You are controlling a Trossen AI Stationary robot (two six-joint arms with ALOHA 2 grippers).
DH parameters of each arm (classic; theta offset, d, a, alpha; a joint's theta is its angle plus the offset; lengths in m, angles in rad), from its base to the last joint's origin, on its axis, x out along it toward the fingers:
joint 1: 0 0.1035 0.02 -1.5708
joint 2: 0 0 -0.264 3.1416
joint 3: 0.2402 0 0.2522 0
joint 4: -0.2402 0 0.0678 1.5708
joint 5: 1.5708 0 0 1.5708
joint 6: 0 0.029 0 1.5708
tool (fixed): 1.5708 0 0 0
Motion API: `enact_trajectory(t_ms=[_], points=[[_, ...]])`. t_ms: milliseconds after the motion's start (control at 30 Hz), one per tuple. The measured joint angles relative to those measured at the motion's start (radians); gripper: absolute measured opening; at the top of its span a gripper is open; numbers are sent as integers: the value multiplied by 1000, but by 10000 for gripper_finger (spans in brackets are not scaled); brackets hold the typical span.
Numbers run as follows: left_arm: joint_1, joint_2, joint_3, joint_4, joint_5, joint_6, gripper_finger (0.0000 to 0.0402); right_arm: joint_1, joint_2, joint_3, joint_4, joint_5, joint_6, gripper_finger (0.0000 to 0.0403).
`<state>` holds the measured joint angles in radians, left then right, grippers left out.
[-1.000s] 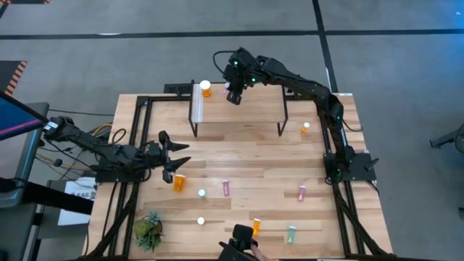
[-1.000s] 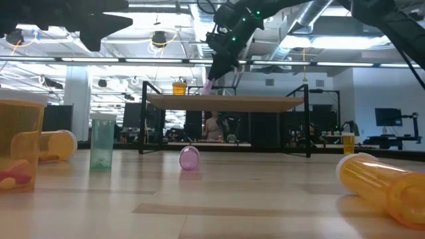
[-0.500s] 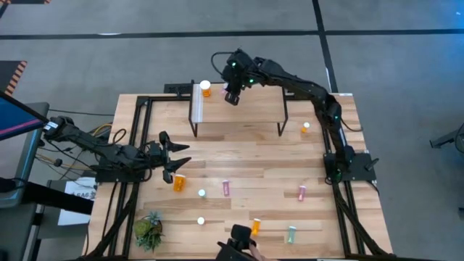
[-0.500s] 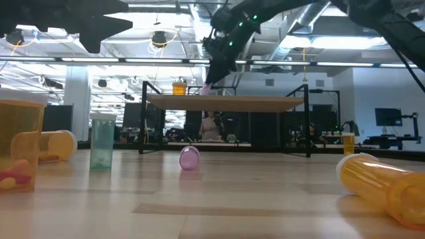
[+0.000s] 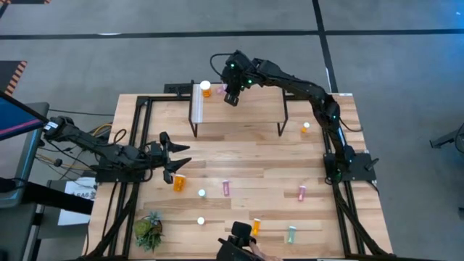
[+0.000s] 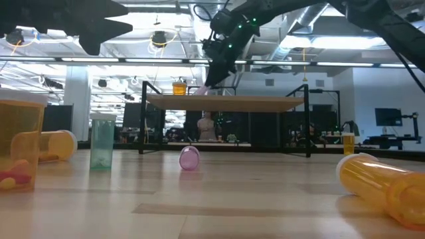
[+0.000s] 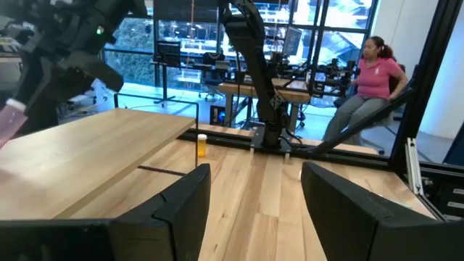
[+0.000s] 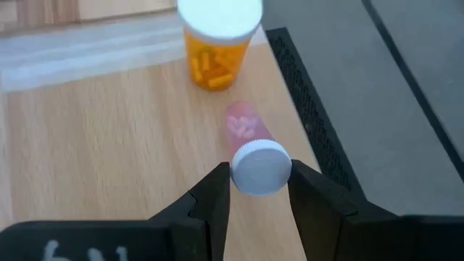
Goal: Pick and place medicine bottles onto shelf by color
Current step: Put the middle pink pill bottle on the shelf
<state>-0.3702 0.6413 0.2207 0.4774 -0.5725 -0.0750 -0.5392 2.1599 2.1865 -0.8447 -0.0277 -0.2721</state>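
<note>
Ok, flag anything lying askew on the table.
Several medicine bottles lie tipped on their sides on the table: a large orange bottle by the left gripper, and pink bottles further along.

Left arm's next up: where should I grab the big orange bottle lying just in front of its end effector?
Grip the orange bottle across the middle of its body, coming straight down from above. It lies on its side on the table, so the round body rather than the cap faces up, and the open left end effector waits right beside it.
</note>
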Motion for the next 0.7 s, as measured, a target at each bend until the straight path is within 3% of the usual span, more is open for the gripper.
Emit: enact_trajectory(t_ms=[367, 700], points=[[0, 0, 0, 0, -4, -5, 203, 1, 1, 1, -79, 1, -33, 149], [0, 0, 0, -1, -52, -19, 203, 0, 2, 117, -178, 10, -44, 148]])
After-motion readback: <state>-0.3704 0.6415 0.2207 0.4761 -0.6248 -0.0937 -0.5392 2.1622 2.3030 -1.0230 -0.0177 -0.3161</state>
